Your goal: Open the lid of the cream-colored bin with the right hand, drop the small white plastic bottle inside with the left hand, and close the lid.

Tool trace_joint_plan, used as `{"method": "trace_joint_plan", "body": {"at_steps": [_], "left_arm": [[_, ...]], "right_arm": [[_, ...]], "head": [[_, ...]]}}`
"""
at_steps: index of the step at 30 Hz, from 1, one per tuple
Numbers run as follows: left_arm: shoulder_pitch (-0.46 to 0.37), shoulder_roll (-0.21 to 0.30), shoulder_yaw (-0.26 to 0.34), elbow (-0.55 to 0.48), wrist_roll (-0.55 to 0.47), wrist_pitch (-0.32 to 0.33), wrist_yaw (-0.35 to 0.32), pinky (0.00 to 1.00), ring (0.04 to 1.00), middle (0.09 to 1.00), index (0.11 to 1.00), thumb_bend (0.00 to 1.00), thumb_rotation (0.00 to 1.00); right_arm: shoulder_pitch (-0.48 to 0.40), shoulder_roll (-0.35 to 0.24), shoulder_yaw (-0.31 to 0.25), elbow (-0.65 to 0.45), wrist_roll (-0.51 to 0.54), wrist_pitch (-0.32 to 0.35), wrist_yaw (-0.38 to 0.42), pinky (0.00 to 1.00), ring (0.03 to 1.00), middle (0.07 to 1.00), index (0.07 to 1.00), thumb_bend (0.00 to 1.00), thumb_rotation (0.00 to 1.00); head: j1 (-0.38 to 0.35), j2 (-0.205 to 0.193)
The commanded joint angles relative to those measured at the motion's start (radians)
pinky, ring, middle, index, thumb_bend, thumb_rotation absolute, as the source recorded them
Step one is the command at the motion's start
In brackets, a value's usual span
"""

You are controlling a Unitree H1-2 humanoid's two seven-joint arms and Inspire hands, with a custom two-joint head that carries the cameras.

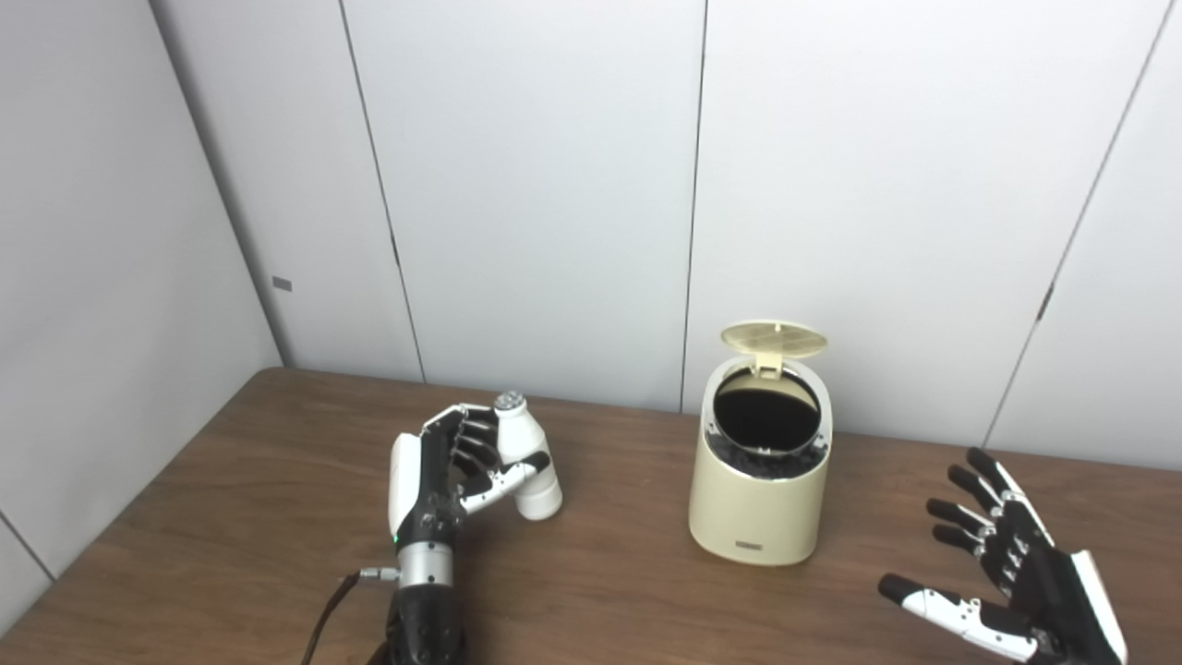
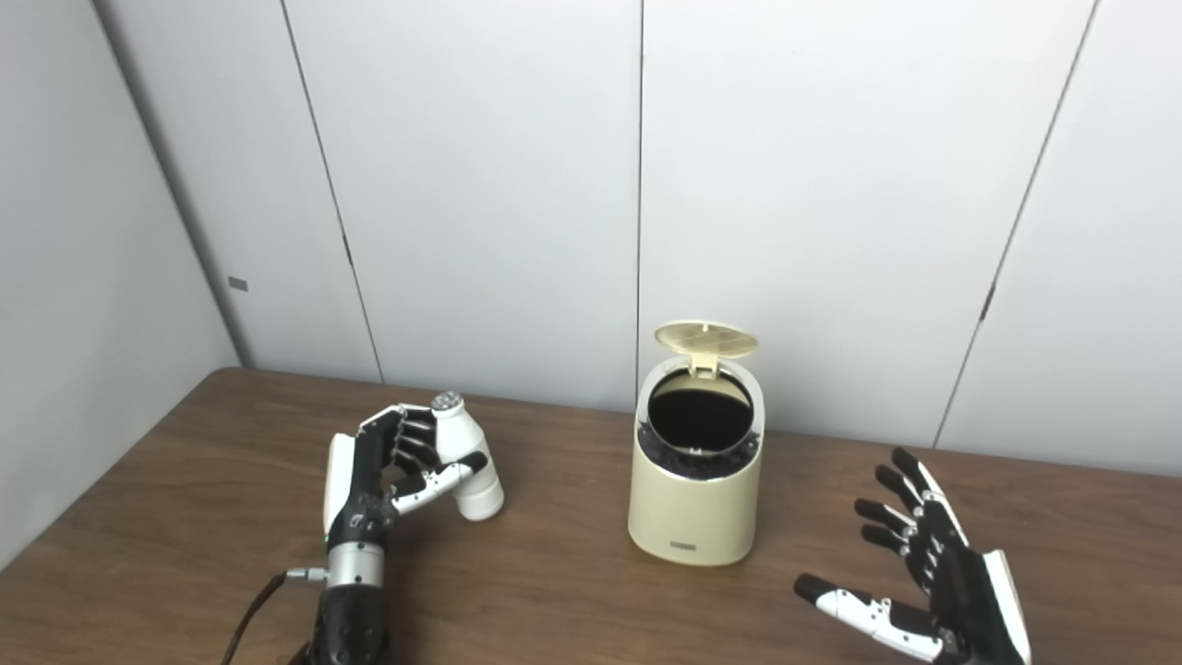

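Observation:
The cream-colored bin (image 1: pixel 757 513) stands on the brown table, right of centre. Its lid (image 1: pixel 774 340) is flipped up at the back and the dark opening (image 1: pixel 766 416) shows. My left hand (image 1: pixel 448 480) is wrapped around the small white plastic bottle (image 1: pixel 526 457) with a silver cap, left of the bin; the bottle is tilted and looks just off the table. My right hand (image 1: pixel 1011 573) is open and empty, fingers spread, low at the front right of the bin and apart from it.
The wooden table (image 1: pixel 277 517) ends at white wall panels close behind the bin. A thin cable (image 1: pixel 332 605) runs from the left wrist to the bottom edge.

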Motion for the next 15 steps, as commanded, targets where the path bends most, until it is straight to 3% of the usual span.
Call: {"method": "trace_joint_plan", "body": {"at_steps": [1,9,15], "left_arm": [[-0.001,-0.003,-0.011,-0.047,0.007,-0.027,-0.009,0.29,0.402,0.475,0.531,0.5,0.0],[-0.051,-0.032,-0.016,-0.228,-0.012,0.027,-0.077,0.31,0.411,0.47,0.525,0.5,0.0],[-0.094,-0.045,-0.018,-0.253,-0.002,0.045,-0.088,0.3,0.41,0.472,0.525,0.5,0.0]], "right_arm": [[-0.037,0.005,0.001,-0.005,-0.001,-0.061,-0.011,0.75,0.781,0.889,0.919,0.76,0.02],[-0.051,0.009,0.003,0.085,-0.006,-0.148,-0.02,0.71,0.768,0.875,0.915,0.79,0.08],[-0.057,0.02,0.004,0.125,-0.007,-0.182,-0.036,0.71,0.767,0.872,0.903,0.8,0.08]], "head": [[0.001,0.001],[-0.039,-0.023],[-0.058,-0.036]]}}
